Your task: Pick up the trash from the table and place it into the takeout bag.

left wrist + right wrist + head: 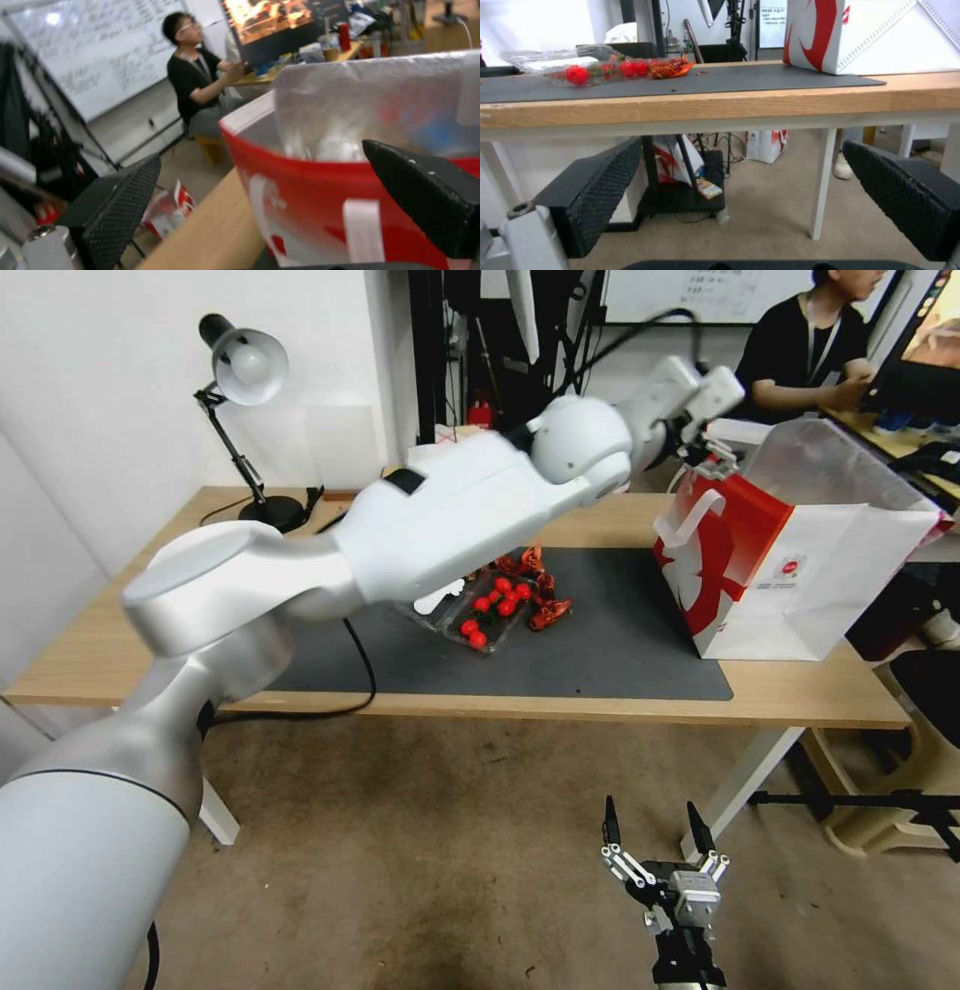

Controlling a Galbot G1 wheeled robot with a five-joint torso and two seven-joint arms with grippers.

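Left gripper point(260, 202) hovers with jaws spread wide and empty just above the open mouth of the tall red-and-white paper takeout bag point(800, 570), while the right gripper point(655, 835) hangs parked, also wide open, below the light-wood table point(560, 705).

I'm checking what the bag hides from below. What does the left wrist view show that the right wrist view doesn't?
Left wrist alone: the inside of the takeout bag past the open left gripper, with pale blurred contents. Right wrist alone: the clear tray of red leftovers on the dark mat, seen past the open right gripper below the table. Both: the bag's red-and-white outside and the light-wood tabletop.
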